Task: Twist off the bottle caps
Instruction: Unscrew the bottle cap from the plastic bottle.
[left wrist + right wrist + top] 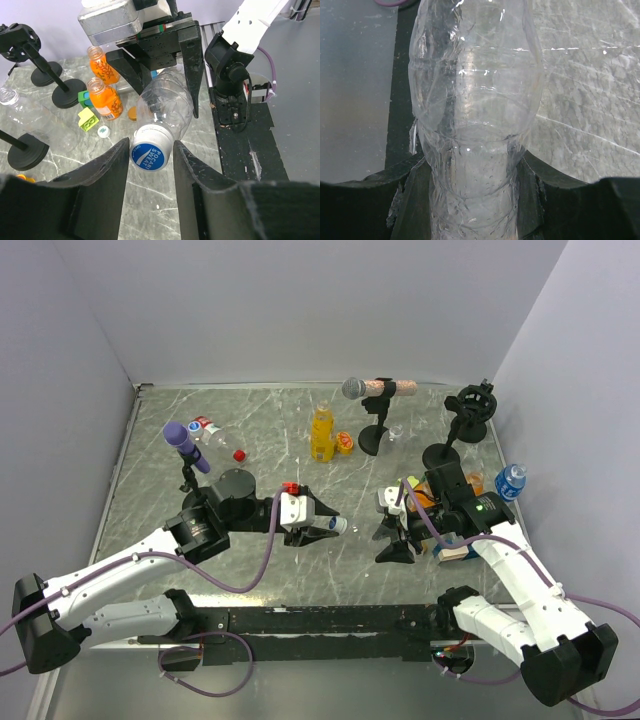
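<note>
A clear bottle is held tilted, cap end higher, between my two grippers, above the table. My right gripper is shut on its body; this shows in the left wrist view too, where it clamps the bottle from behind. The bottle's white cap with a blue top sits between my left gripper's fingers, which are closing on it. In the top view the left gripper is at the cap left of the right gripper. A yellow-orange juice bottle stands at the back.
A clear red-white labelled bottle and a red cap lie back left. A small blue-labelled bottle stands far right. Two open orange bottles, a loose white cap, a green brick and microphone stands crowd the right side.
</note>
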